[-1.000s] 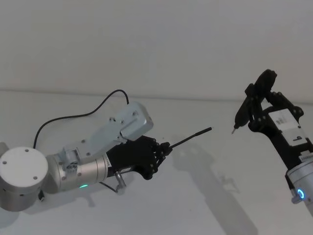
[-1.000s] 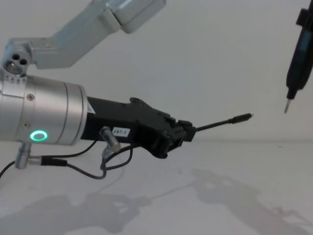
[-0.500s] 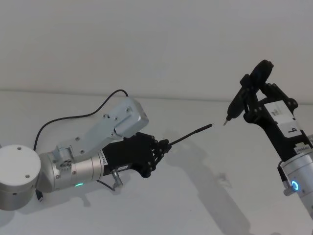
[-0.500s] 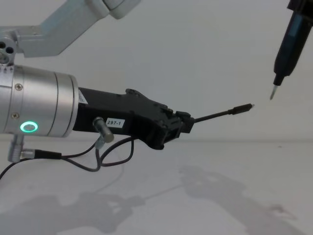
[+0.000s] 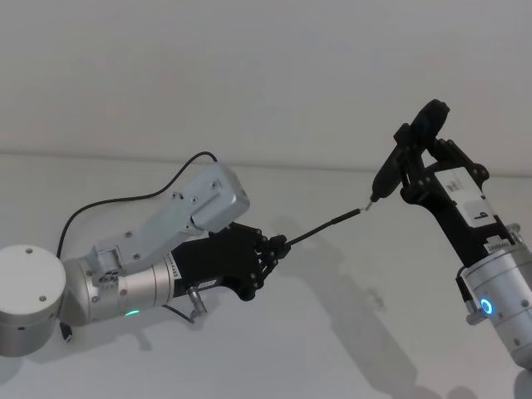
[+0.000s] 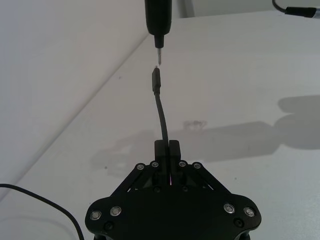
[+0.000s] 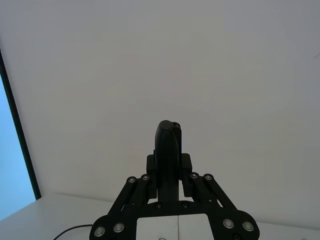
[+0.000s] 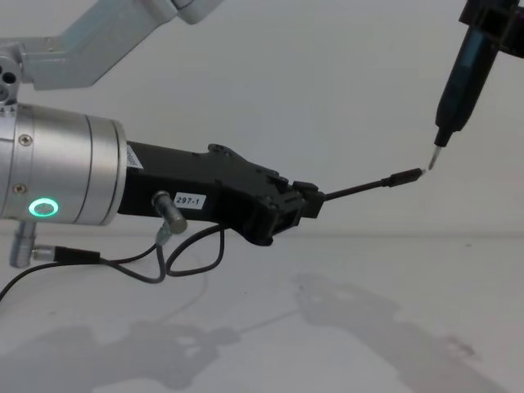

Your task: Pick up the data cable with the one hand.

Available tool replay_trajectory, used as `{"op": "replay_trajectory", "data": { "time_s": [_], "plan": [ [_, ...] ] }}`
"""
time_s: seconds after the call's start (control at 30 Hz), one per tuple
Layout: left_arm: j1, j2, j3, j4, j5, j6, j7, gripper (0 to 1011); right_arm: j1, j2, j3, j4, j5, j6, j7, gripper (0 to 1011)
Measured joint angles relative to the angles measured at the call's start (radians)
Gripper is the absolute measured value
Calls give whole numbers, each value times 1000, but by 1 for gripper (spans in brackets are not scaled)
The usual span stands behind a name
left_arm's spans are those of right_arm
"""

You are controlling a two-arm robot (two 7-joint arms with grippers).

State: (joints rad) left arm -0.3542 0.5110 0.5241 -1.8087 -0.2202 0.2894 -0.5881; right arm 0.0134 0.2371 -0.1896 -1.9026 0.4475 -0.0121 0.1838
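**Cable's in the left gripper, plug end up in the air**

So the pick-up looks basically done to me. The left gripper [image 8: 309,205] is clamped tight on the data cable [image 8: 368,187], with its fingers pinching the cord a little way back from the end. The free stretch sticks out stiffly forward and slightly up, well clear of the table [image 5: 332,332]. None of the cord trails back behind the left arm or loops across the surface.

The right gripper [image 5: 416,170] is up high on the other side, gripping a black pen-like tool [image 8: 458,90] that points down. Its thin metal tip sits right at the plug [image 6: 156,80], either touching or just shy of it. I can't tell which.

My guess is the lifting part is finished and this is the hold-it-steady stage. Whatever comes next needs the left grip kept firm so the cord doesn't slip or droop. Any move from either arm has to be tiny, because tip and plug are so close.
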Motion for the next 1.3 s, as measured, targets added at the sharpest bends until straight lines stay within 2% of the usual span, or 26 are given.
{"op": "replay_trajectory", "data": {
  "time_s": [1.3],
  "plan": [
    [1, 2, -2, -3, -3, -1, -1, 43, 31, -8, -12, 30, 4, 6, 11, 268]
  ]
}}
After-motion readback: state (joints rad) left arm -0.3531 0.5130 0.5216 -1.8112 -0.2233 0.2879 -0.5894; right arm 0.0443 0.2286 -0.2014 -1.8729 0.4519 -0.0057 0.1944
